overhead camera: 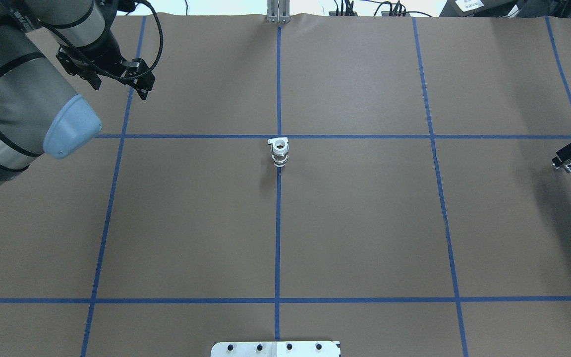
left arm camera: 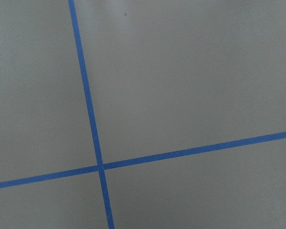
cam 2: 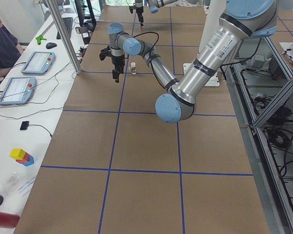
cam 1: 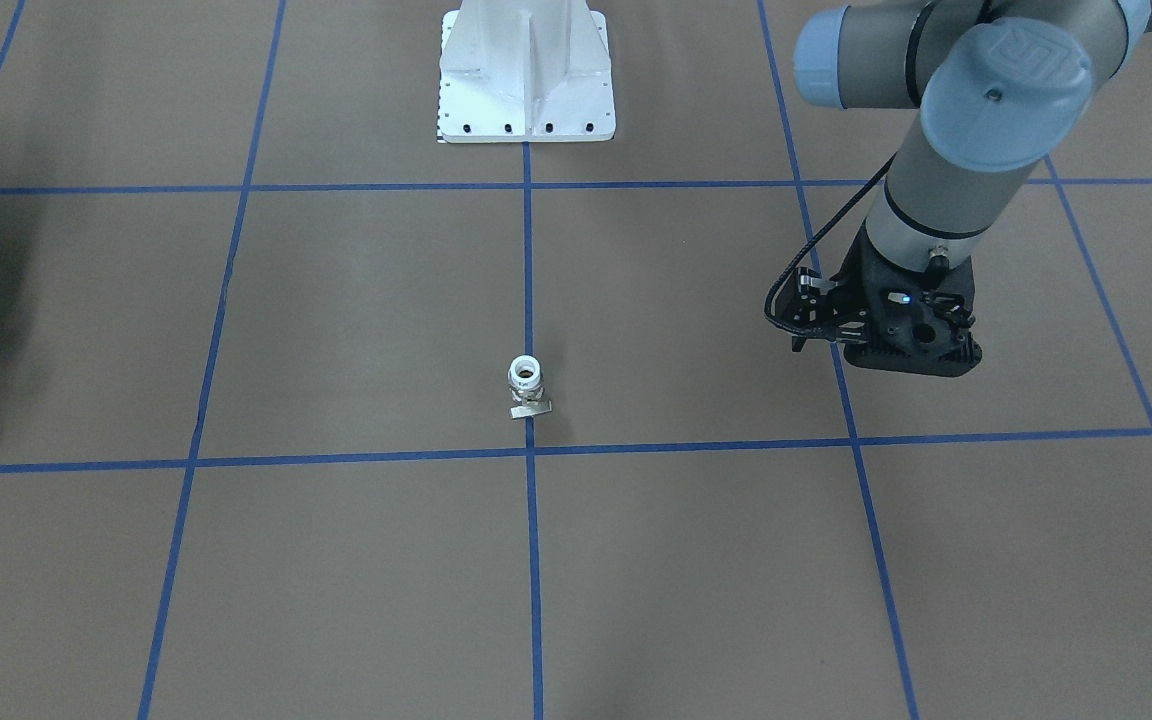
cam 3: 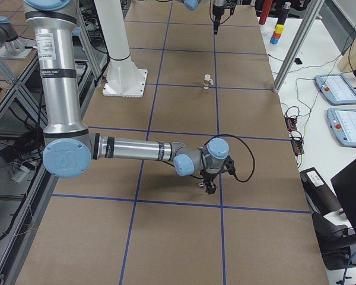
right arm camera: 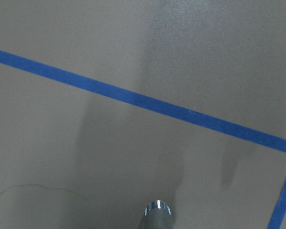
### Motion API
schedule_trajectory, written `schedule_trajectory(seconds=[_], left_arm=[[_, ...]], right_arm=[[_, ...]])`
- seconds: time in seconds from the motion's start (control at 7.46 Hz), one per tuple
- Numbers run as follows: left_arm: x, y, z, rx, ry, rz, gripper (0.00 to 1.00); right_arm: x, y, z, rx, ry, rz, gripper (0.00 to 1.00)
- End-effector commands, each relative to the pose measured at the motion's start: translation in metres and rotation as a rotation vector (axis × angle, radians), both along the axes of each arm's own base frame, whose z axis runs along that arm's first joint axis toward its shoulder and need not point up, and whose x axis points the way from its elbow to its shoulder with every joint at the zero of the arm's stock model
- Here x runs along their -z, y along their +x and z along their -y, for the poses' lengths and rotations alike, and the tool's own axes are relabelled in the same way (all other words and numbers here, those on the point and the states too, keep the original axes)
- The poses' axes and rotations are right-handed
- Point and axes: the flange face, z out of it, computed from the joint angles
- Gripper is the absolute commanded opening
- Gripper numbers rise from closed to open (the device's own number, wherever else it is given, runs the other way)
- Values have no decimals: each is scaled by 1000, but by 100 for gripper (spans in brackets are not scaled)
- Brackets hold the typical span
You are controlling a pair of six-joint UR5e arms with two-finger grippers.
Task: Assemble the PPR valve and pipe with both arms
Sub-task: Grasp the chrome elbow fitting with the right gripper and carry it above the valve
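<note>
The PPR valve, a small white stub with a metal tab at its foot, stands upright on the centre blue line, alone. My left gripper hovers well off to the robot's left of it. Its fingers look apart, with nothing between them. My right gripper sits at the table's far right edge, still open at the pipe. The pipe's grey tube with its silvery end pokes into the bottom of the right wrist view, just above the brown table. The left wrist view holds only table and tape.
The white bolted pedestal stands at the robot's side of the table. The left arm's blue-capped elbow overhangs the table's left part. A person sits at a side bench with tablets.
</note>
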Motion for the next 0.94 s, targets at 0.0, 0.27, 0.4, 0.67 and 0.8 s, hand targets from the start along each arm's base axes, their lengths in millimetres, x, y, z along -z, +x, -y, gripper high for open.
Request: schedule_trajectory(seconds=[0.0, 0.27, 0.4, 0.67, 0.8], left_arm=[[-1, 1, 0, -2, -2, 2, 100], [-4, 1, 0, -1, -5, 3, 100], [-4, 1, -1, -1, -5, 3, 100], [-6, 1, -1, -1, -8, 5, 100], [-5, 1, -1, 0, -8, 4, 100]], right_arm=[[-1, -3, -1, 4, -7, -1, 77], [0, -5, -1, 6, -5, 0, 63], [0, -5, -1, 6, -5, 0, 60], [0, -6, -1, 9, -3, -1, 60], [2, -7, 1, 11, 1, 0, 60]])
